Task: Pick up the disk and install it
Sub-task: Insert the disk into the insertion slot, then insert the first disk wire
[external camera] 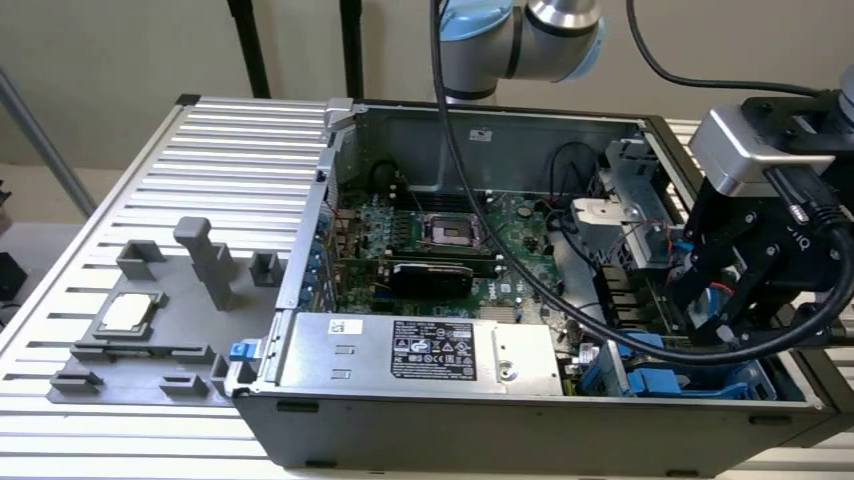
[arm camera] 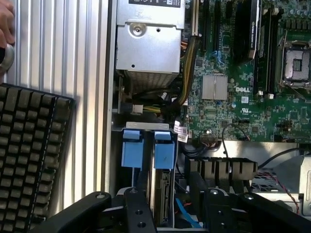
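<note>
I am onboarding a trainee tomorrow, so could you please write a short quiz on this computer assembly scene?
1. True or false: the processor chip lies on the grey fixture, outside the computer case.
2. Multiple choice: in the exterior view, the gripper is at A) the grey fixture, B) the drive bay at the case's end on the exterior view's right, C) the power supply.
3. In the wrist view, how many blue carriers stand side by side in the drive bay?
Key: 1 true; 2 B; 3 two.
</note>
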`<state>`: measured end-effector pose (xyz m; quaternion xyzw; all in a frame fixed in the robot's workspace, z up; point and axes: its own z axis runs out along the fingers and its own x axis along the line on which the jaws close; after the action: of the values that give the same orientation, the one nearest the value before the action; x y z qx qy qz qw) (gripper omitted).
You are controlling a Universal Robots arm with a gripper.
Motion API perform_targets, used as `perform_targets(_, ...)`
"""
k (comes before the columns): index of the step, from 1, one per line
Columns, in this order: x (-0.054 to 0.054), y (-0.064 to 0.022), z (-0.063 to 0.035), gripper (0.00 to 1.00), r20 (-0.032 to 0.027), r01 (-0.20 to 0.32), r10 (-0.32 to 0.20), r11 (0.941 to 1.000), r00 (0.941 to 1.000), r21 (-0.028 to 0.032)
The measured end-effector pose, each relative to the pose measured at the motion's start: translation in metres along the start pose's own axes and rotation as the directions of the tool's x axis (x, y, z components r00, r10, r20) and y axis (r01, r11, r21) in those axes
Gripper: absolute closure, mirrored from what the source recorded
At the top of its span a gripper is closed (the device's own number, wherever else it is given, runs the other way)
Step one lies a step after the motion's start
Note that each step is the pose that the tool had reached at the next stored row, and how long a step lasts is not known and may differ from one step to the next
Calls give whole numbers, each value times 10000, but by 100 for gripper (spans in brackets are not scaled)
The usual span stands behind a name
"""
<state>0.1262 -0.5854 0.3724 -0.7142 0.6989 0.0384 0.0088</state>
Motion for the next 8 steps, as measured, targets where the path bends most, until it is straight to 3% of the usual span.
perform_targets(8, 0, -31, -2, 53, 5, 1, -1, 10000, 10000, 0)
